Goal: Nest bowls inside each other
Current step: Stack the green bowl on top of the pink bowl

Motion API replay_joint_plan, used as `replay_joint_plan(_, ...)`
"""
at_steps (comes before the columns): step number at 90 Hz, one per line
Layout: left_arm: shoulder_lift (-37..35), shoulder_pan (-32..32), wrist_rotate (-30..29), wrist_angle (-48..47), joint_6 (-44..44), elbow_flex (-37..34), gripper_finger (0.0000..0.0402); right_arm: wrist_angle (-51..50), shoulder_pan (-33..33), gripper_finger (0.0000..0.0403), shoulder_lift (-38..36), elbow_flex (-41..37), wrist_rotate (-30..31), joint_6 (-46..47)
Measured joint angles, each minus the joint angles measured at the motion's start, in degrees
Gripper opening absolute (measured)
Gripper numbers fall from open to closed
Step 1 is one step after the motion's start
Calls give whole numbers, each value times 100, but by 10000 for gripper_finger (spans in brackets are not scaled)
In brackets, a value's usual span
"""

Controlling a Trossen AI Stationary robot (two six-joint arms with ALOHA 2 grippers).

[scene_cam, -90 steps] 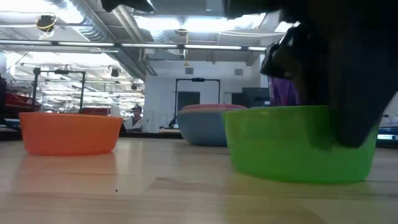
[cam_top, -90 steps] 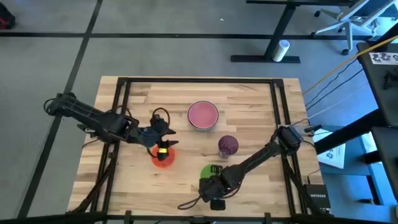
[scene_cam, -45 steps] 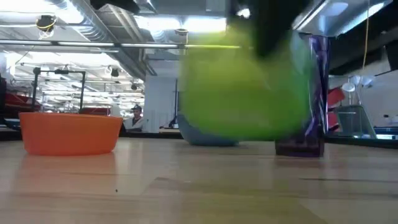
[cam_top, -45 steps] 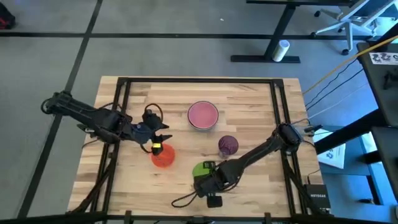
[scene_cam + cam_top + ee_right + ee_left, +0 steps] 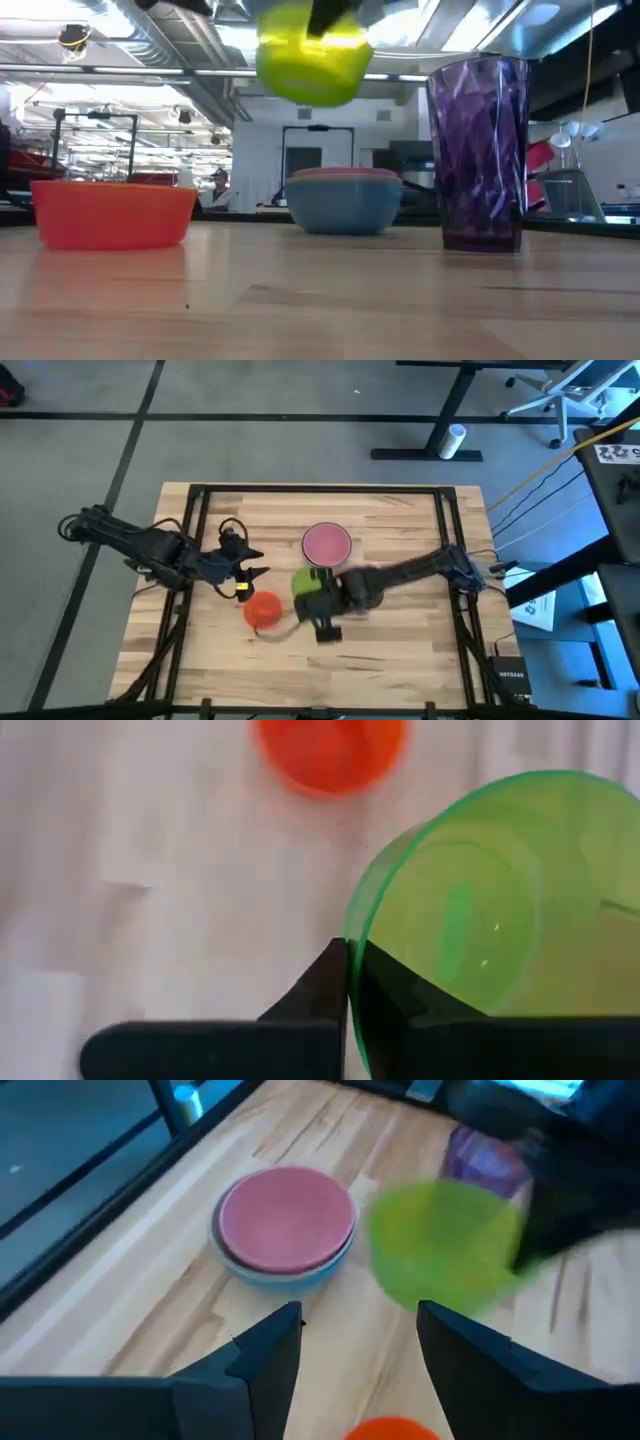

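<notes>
The orange bowl (image 5: pixel 263 610) sits nearest on the table (image 5: pixel 400 650), upright. Just past it the right gripper (image 5: pixel 318 595) pinches the rim of the translucent green bowl (image 5: pixel 307 582), holding it in the air. The left gripper (image 5: pixel 248 572) hovers beside them with fingers spread, carrying nothing. Farther back, a pink bowl (image 5: pixel 326 543) sits nested in a pale blue one (image 5: pixel 343 205), the purple cup (image 5: pixel 480 150) standing apart

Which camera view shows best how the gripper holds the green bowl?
The right wrist view: the right gripper pinches the green bowl at its rim. The high view and left wrist view blur it; the low view shows it lifted.
</notes>
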Motion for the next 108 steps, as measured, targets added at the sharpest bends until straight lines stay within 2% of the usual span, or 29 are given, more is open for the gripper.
replay_joint_plan(21,0,171,28,-192,-292,-470,182,31,-790,0,2,-361,-143,-591)
replay_joint_plan(30,-35,496,63,-238,-180,-627,179,31,-1065,0,2,-433,-272,-765)
replay_joint_plan(52,-230,1444,598,-157,551,-768,152,-43,-1556,0,-112,-583,-388,-977)
replay_joint_plan(63,-371,1689,769,-88,850,-768,146,286,-1695,0,-274,-1051,-623,-934)
replay_joint_plan(83,-614,1849,824,50,1050,-768,145,1037,-1694,0,-653,-1978,-686,-881)
replay_joint_plan(108,-622,1916,914,226,1070,-768,145,1242,-1822,0,-630,-2092,-747,-990)
